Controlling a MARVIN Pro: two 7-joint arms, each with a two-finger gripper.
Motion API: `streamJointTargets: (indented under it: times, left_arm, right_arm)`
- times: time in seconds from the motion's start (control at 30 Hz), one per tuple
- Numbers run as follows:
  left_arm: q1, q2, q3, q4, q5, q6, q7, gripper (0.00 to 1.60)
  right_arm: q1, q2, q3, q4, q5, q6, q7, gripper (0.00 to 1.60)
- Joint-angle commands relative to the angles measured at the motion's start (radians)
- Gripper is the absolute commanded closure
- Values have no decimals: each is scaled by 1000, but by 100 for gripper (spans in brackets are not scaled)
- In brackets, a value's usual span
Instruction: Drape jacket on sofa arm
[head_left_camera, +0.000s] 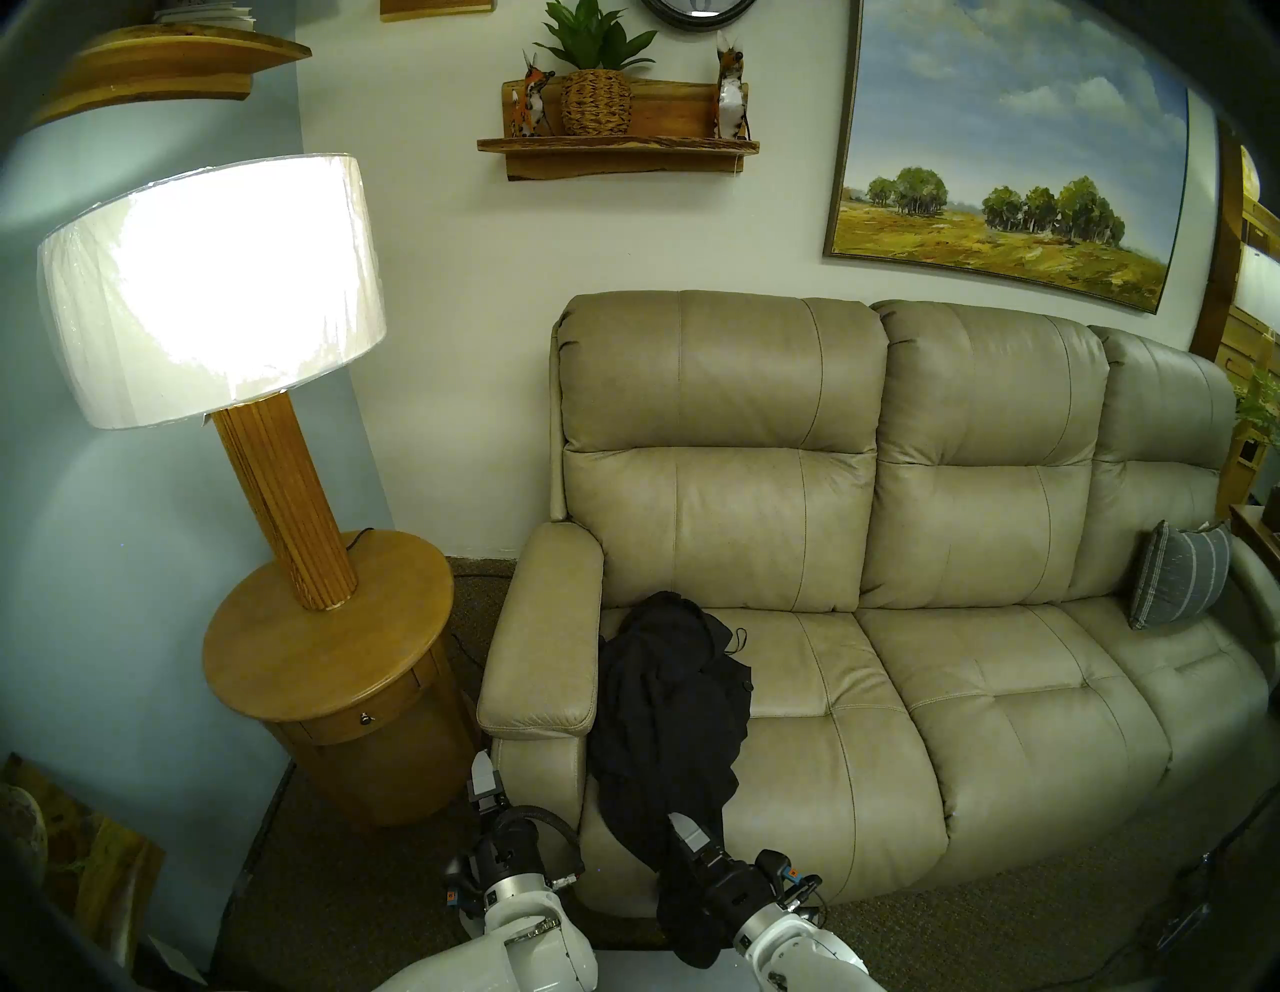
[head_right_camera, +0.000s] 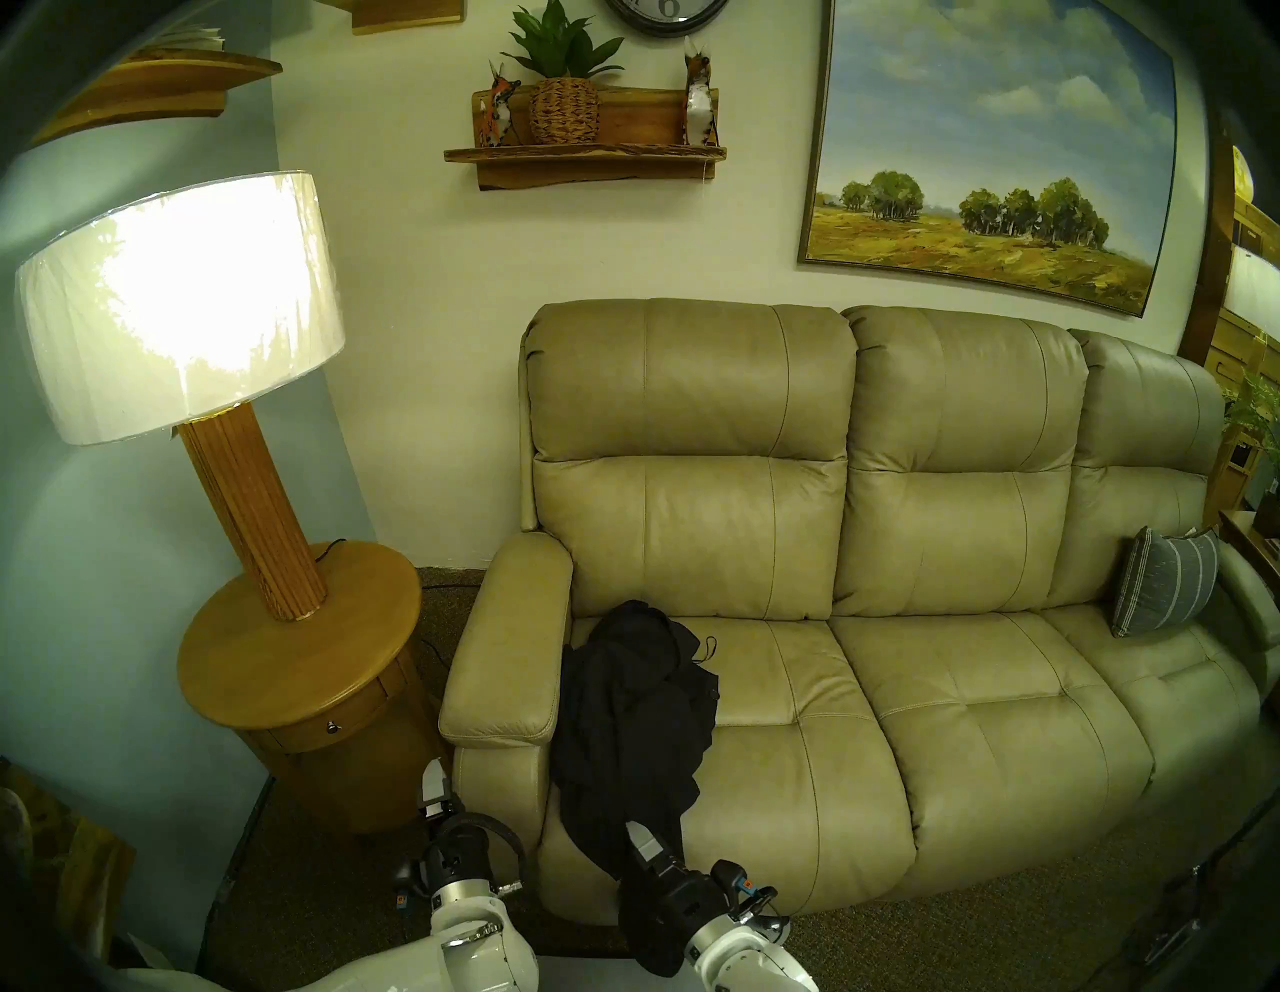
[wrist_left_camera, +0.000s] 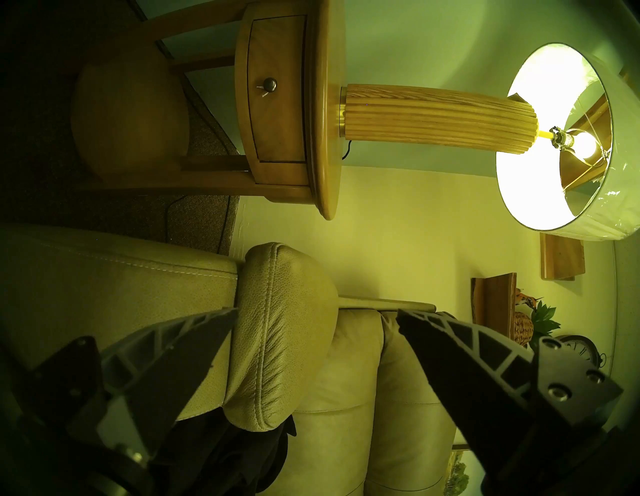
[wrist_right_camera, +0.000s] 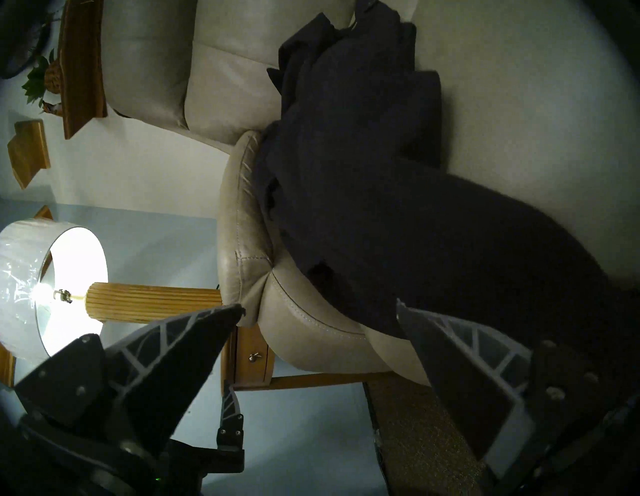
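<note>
While the jacket (head_left_camera: 668, 700) lies on the sofa seat (head_left_camera: 831, 748), left claw (wrist_left_camera: 317, 313) released, right claw (wrist_right_camera: 318, 306) released.

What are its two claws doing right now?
Left gripper: open, empty, near the sofa arm.
Right gripper: open, at the black jacket, not gripping.

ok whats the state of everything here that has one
jacket: crumpled on the seat beside the sofa arm, hem hanging over the front edge
sofa arm: bare
lamp: lit
table drawer: closed
left tool: open, empty
right tool: open, holding nothing
</note>
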Motion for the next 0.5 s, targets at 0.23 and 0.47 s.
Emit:
streamJointTargets:
  times: [0.23,0.47]
  left_arm:
    - [-1,-2,-1,-5,3,0,-5,0]
    - [-2,-1,0,-5,3,0,-3,0]
  right_arm:
    - [186,-50,-84,140,91,-89,-140,0]
    - [259,-70,-107,209,153,-141,-193,0]
